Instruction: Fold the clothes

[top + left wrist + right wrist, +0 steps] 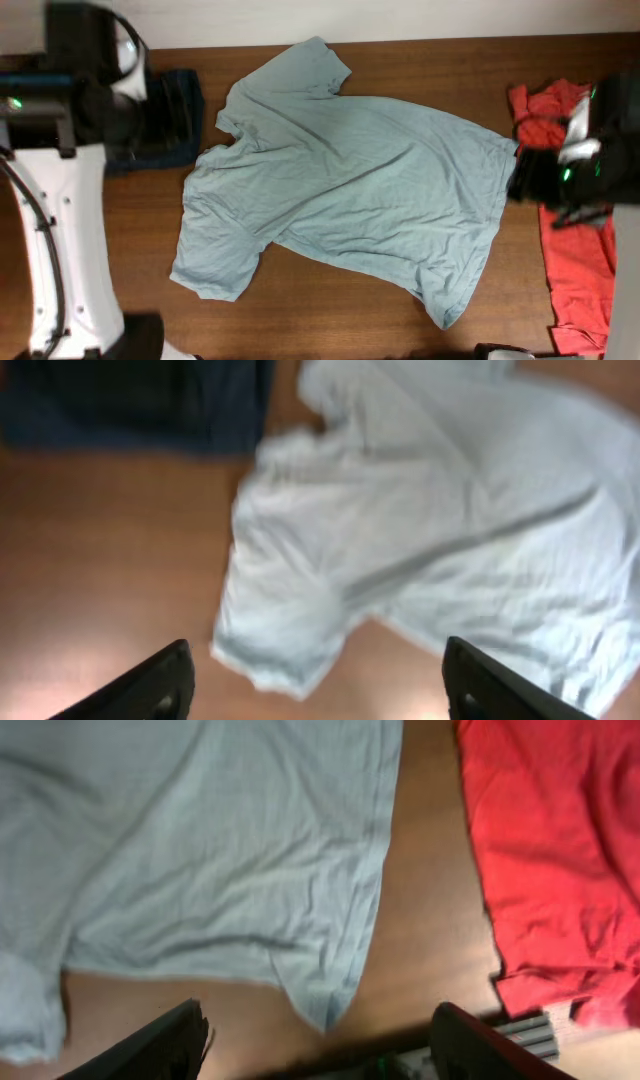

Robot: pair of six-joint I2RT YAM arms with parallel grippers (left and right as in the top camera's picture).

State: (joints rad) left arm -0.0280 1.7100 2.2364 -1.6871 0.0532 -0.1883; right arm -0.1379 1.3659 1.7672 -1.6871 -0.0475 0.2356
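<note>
A pale grey-blue T-shirt [345, 180] lies spread flat and slantwise across the middle of the wooden counter [330, 320], collar to the left and hem to the right, not yet folded. A dark navy piece [165, 120] sits just beside its collar. A red-orange T-shirt [575, 270] lies along the right edge (partly hidden by the right arm). The left tool [315, 665] hangs over a sleeve, released and grasping nothing. The right tool [320, 1025] hangs over the hem corner, likewise spread wide and empty.
</note>
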